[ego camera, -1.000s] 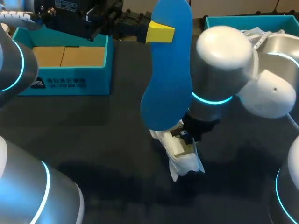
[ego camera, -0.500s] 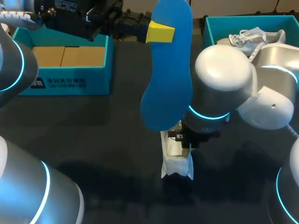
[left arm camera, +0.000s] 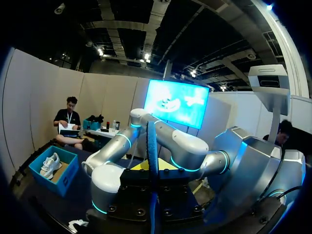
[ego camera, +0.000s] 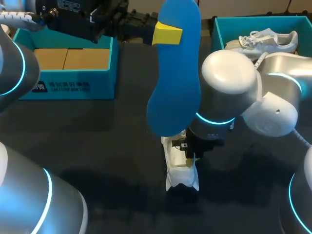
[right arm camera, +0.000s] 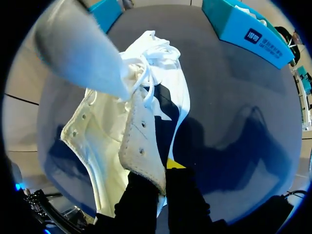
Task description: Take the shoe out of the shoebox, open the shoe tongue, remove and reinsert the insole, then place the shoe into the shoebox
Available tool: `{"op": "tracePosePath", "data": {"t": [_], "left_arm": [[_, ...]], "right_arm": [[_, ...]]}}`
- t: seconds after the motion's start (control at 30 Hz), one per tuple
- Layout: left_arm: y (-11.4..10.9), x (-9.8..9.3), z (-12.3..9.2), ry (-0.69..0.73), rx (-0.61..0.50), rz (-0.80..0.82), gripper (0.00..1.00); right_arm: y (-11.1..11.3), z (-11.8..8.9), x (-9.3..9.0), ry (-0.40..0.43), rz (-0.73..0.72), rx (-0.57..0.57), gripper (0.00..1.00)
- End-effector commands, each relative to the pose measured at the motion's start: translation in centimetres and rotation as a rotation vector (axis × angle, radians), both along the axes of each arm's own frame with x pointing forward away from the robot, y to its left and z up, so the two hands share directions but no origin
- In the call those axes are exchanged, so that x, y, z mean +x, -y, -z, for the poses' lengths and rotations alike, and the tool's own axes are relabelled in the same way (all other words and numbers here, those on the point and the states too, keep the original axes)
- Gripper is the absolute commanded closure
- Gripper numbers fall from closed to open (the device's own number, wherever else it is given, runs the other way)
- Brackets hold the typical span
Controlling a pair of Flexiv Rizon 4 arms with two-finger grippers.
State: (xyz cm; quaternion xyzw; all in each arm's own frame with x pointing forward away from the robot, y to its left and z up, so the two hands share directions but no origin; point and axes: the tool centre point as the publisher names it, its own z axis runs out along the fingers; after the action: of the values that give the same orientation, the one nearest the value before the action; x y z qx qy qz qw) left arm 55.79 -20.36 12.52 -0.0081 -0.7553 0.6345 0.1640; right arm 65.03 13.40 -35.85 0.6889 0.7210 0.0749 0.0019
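Swung straighter, the shoe lies lengthwise just beneath the upright insole, which the left gripper clamps; the right gripper pinches the shoe's eyelet flap.

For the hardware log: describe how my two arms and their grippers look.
The left arm and right arm are silver-white with rounded joints and glowing cyan rings. The left gripper has a black body and a bright yellow fingertip; the right gripper has black fingers, one yellow tip showing.
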Motion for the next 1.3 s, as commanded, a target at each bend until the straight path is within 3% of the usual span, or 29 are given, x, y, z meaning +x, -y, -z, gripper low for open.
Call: {"op": "tracePosePath", "data": {"t": [0.03, 0.3, 0.67, 0.7, 0.73, 1.03, 1.13, 1.3], "left_arm": [[0.1, 0.0, 0.1, 0.0, 0.0, 0.001, 1.0], [0.1, 0.0, 0.1, 0.0, 0.0, 0.001, 1.0], [0.1, 0.0, 0.1, 0.0, 0.0, 0.001, 1.0], [0.1, 0.0, 0.1, 0.0, 0.0, 0.001, 1.0], [0.1, 0.0, 0.1, 0.0, 0.0, 0.001, 1.0], [0.1, 0.0, 0.1, 0.0, 0.0, 0.001, 1.0], [0.1, 0.0, 0.1, 0.0, 0.0, 0.001, 1.0], [0.1, 0.0, 0.1, 0.0, 0.0, 0.001, 1.0]], "right_arm": [[-0.2, 1.5, 0.1, -0.006, -0.008, 0.016, 1.0], [0.0, 3.4, 0.0, -0.025, 0.0, 0.031, 1.0], [0.1, 4.1, 0.0, -0.039, 0.006, 0.041, 0.98], [0.1, 3.9, 0.0, -0.039, 0.008, 0.043, 0.6], [0.1, 3.7, 0.0, -0.036, 0.012, 0.045, 0.0], [0.3, 0.9, -0.6, -0.014, 0.003, 0.114, 0.0], [0.9, -1.2, -0.7, -0.029, -0.013, 0.12, 0.0], [1.8, -3.1, -0.5, -0.057, -0.051, 0.218, 0.0]]}}
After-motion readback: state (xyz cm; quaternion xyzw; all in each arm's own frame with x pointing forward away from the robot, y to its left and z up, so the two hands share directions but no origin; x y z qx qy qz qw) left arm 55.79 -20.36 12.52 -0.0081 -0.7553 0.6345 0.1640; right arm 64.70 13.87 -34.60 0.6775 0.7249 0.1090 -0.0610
